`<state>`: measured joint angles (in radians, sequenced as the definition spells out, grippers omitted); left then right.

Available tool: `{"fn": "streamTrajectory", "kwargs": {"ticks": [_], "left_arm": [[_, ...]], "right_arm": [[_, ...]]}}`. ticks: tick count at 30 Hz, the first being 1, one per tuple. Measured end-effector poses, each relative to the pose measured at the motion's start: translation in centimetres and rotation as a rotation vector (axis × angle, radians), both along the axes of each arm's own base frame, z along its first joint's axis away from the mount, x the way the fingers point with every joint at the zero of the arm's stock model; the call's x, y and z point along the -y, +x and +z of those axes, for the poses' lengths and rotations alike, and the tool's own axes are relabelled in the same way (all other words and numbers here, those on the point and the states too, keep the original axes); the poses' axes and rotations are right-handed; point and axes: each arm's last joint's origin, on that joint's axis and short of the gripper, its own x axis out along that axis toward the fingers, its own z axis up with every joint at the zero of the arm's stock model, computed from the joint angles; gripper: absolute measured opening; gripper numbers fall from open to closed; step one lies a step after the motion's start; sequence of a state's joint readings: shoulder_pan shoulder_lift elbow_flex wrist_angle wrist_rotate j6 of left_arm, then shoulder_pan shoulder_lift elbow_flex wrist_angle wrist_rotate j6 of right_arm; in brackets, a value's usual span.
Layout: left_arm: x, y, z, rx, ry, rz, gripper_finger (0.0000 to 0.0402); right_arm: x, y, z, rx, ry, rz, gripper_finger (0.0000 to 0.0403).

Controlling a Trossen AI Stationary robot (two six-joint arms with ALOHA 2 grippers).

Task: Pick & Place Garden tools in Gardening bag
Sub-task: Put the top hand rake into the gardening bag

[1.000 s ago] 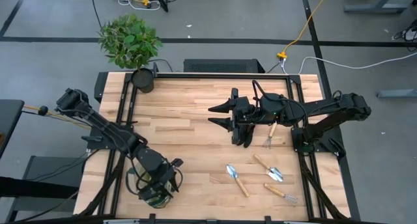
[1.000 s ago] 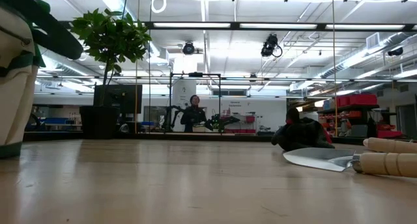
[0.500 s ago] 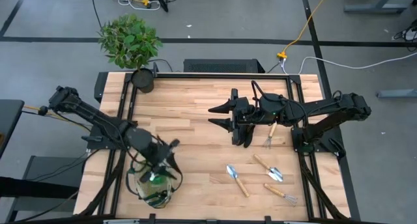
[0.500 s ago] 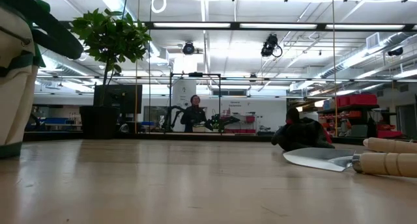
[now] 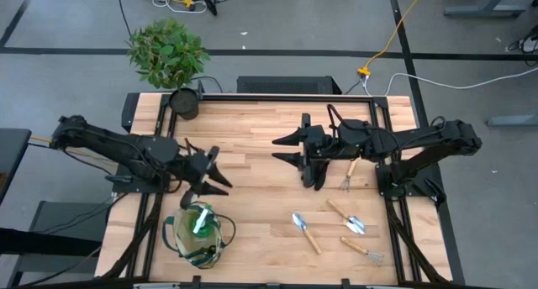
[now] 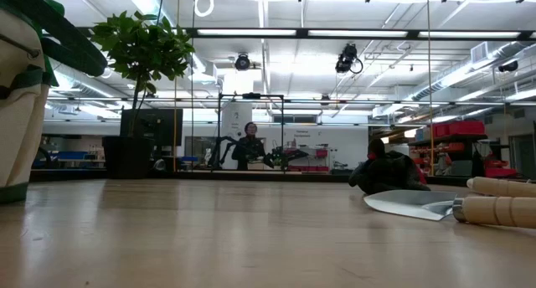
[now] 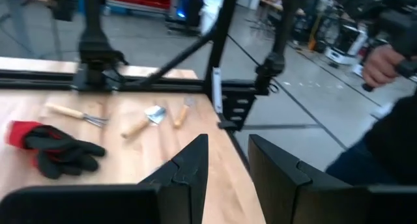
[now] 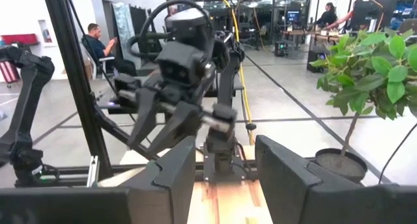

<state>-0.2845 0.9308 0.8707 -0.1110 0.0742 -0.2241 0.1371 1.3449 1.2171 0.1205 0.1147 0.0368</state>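
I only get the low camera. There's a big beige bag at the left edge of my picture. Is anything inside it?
Observer: Yes. From above, the gardening bag has the green spray bottle in it.
Operator: Where's the left hand? I can't see it.
Observer: The left hand is just beyond the bag, open and empty.
Operator: How many wooden tools are out?
Observer: Four: one trowel, a second trowel, one hand fork and a second hand fork.
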Motion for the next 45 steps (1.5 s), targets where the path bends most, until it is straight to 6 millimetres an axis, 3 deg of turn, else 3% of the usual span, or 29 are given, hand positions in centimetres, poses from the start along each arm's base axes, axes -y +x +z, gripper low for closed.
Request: {"fn": "streamTrajectory", "kwargs": {"ticks": [10,24,37,45], "left_arm": [[-2.3,-0.4,0.6,0.041,0.030,0.110,0.0115],[-3.9,-0.2,0.6,0.043,0.043,0.177,0.0115],[-6.2,-0.3,0.7,0.044,0.052,0.269,0.0115],[-6.6,-0.3,0.7,0.039,0.048,0.264,0.0115]], "right_arm": [[0.3,-2.2,0.7,-0.065,-0.026,-0.003,0.0162],[1.0,-5.2,1.4,-0.145,0.009,-0.078,0.0162],[2.7,-6.8,-0.4,-0.386,0.032,-0.139,0.0162],[3.0,-7.0,-0.6,-0.417,0.033,-0.144,0.0162]]}}
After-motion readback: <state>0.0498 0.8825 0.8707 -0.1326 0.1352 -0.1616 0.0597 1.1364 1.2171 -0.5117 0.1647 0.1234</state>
